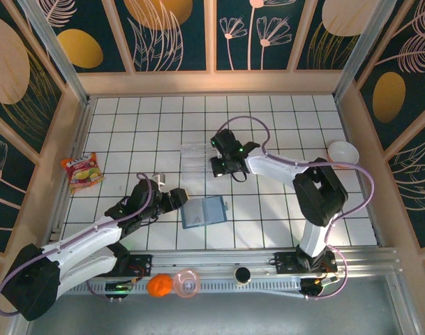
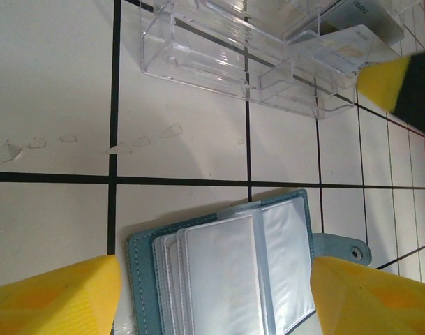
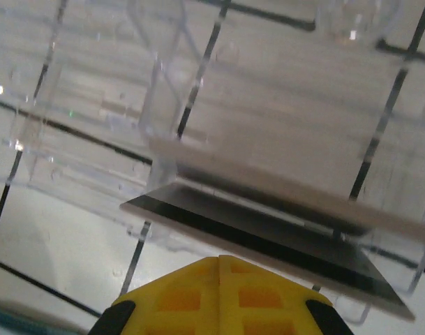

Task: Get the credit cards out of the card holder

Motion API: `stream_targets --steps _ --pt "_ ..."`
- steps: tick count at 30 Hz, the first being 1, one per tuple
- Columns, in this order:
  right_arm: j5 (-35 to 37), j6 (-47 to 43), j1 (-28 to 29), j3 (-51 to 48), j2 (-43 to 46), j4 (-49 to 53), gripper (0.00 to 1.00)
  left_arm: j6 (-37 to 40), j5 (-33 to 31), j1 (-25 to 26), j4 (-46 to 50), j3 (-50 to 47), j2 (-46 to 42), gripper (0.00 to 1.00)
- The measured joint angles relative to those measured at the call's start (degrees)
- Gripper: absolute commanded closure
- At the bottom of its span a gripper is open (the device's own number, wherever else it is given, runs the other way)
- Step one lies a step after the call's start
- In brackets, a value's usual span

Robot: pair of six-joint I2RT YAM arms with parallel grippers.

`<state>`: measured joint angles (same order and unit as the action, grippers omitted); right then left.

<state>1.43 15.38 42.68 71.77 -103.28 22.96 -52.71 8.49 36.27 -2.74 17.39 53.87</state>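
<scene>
The card holder (image 1: 204,211) (image 2: 226,269) lies open on the white tiles, teal outside, with its clear sleeves fanned upward. My left gripper (image 1: 176,201) (image 2: 212,310) hangs open just above its near edge, one yellow finger (image 2: 51,296) at each side, touching nothing. Credit cards (image 2: 341,47) lie in the clear tray (image 1: 197,155) (image 2: 219,63) beyond it. My right gripper (image 1: 219,167) (image 3: 219,279) is shut at the tray's end, nothing visible between its fingers. Just past its tips sit a dark-faced card (image 3: 268,237) and a pale card (image 3: 289,188) above it.
A snack packet (image 1: 83,171) lies by the left wall and a white bowl (image 1: 343,150) by the right wall. An orange ball (image 1: 159,285) and a pink ring (image 1: 187,283) rest on the front rail. Raised walls ring the tiled table.
</scene>
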Motion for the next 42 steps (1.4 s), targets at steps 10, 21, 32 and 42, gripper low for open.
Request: stream_targets --steps 10,21,32,42 --pt "2.5 0.0 -0.2 3.5 -2.7 0.6 1.00 0.4 0.1 0.0 -0.1 -0.1 0.3 0.28" --pt "-0.4 0.2 2.3 -1.8 8.3 -0.2 0.70 0.6 0.0 0.0 -0.2 -1.9 -0.5 0.26" --pt "-4.9 1.5 20.2 -10.8 6.3 -3.4 0.63 -1.2 -3.9 0.0 2.9 -4.1 -6.6 0.29" --pt "-1.2 1.5 25.6 -8.5 1.8 -4.0 0.60 -2.5 -4.7 0.0 6.0 -5.8 -10.6 0.30"
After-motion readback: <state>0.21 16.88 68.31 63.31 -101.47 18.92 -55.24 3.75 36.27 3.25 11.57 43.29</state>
